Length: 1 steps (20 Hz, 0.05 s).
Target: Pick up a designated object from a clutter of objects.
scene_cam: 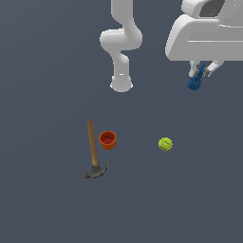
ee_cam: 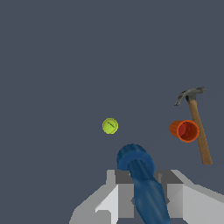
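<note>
So the little dark-blue clamp piece [scene_cam: 194, 82] is up in the air, pinched in the gripper [scene_cam: 203, 71], nowhere near the floor. In the exterior view it hangs just below the white fingers [scene_cam: 193, 71], sticking out down and a bit toward that view's left, with its rounded head at the low end. The wrist view shows the same thing up close: the blue piece [ee_cam: 142, 183] runs right through the gap between the two grey fingers [ee_cam: 124, 192], which are pressed in on it from both sides, and its rounded end pokes out past the fingertips.

Everything else sits on the dark grey floor [scene_cam: 47, 209], well apart from the held piece. The yellow-green tennis ball [scene_cam: 165, 144] is the closest thing, lying by itself below the gripper in the exterior view. Further toward that view's left there's the small orange-red cup [scene_cam: 108, 140], and right beside it the claw hammer [scene_cam: 94, 154], wooden handle running up and away, dark metal head at the near end. The cup looks like it's just beside or touching the handle, can't tell which. In the wrist view the cup [ee_cam: 184, 130] is tipped so you see into its mouth, overlapping the hammer [ee_cam: 196, 122] handle.

The arm's white base [scene_cam: 121, 83] stands at the back of the exterior view.
</note>
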Motion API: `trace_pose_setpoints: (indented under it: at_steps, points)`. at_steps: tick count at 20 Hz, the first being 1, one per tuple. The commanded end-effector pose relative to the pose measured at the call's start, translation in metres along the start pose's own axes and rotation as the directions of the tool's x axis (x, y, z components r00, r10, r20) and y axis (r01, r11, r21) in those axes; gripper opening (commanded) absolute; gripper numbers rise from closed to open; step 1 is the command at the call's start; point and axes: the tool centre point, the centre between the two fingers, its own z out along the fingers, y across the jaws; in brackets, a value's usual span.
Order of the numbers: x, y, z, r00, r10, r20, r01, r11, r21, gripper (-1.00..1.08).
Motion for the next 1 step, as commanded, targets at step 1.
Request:
trace_pose_setpoints:
  at_steps: [1]
  points:
    - [0.0007,-0.0002,-0.0012,1.0,0.0,0.0,0.0,1.0,0.0,-1.0]
